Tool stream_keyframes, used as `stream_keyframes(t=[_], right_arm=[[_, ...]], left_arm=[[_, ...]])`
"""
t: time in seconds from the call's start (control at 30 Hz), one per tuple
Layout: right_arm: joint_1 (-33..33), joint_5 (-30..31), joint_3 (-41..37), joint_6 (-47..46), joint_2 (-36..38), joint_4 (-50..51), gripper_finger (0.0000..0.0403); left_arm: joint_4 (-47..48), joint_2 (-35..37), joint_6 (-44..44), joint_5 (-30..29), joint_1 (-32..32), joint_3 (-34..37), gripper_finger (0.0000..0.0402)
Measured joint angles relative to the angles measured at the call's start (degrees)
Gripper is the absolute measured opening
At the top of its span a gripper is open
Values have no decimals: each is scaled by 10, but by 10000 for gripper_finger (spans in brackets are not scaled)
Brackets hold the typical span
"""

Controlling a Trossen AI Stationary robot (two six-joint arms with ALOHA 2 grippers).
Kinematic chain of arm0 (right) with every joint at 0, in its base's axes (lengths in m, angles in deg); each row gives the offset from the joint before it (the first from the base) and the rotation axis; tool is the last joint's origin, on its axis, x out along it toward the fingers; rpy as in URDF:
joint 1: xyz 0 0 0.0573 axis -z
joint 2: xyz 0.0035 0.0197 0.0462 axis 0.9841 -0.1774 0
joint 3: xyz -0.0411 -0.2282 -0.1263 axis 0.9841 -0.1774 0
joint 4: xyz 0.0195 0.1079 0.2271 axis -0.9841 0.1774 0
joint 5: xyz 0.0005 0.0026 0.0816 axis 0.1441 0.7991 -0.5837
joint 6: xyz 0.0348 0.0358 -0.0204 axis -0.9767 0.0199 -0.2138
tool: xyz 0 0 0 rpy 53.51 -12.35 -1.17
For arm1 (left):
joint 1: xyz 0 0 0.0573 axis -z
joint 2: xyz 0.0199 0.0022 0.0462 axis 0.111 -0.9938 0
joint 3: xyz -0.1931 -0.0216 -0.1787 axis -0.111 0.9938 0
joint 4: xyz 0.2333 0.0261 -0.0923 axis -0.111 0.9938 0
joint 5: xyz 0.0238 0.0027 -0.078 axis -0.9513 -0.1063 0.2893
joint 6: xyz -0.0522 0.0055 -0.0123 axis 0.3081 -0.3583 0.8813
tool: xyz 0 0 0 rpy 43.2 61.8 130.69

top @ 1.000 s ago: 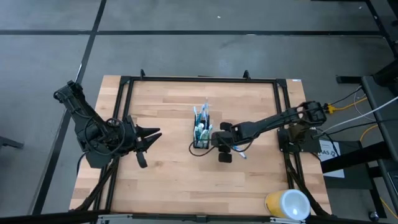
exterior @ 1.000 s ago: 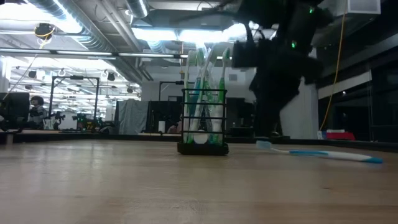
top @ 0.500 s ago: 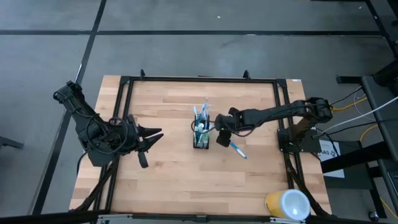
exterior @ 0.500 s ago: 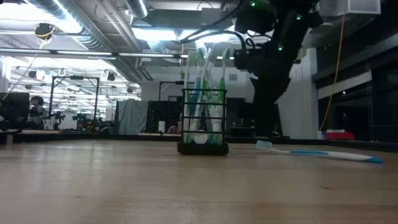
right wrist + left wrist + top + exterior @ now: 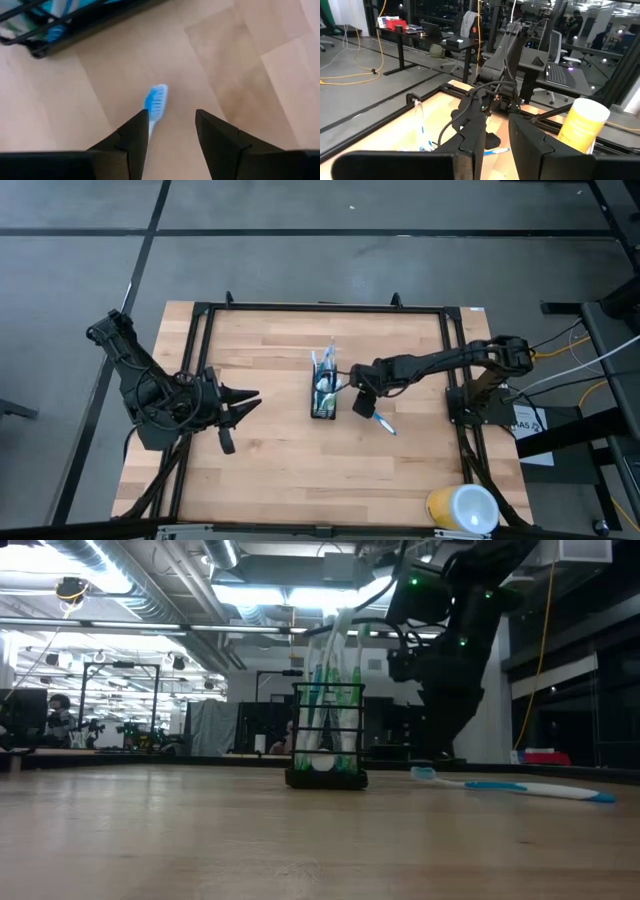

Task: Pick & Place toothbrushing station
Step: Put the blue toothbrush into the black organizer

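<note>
Partly open with nothing between them, the jaws of the right gripper (image 5: 362, 408) hang over the table (image 5: 270, 470), just beside the black mesh holder (image 5: 324, 393). In the right wrist view its two dark fingers (image 5: 131, 137) frame bare wood, and the bristle head of a blue-and-white toothbrush (image 5: 155, 102) lies flat on the boards just ahead of one fingertip, touching neither finger. From above, that toothbrush (image 5: 381, 421) runs slantwise away from the gripper, on the side away from the holder. The holder stands upright near the middle of the table; in the low view it (image 5: 326, 736) carries several toothbrushes whose white and green handles rise above its rim, and the loose toothbrush (image 5: 510, 786) lies level on the wood beside it, apart from it. Well off on the far side of the holder, the left gripper (image 5: 250, 399) waits above the table, its jaws parted a little and holding nothing. A yellow-and-white cup (image 5: 463, 507) lies at the table's corner, far from both grippers
</note>
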Motion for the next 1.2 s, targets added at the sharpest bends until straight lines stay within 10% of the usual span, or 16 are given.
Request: stream_keyframes(t=[0.7, 1.2], right_arm=[[-79, -33, 30, 119, 65, 68, 166], [-109, 69, -65, 292, 65, -38, 166]], left_arm=[[0, 0, 13, -4, -1, 0, 81], [-13, 0, 15, -4, -1, 0, 81]])
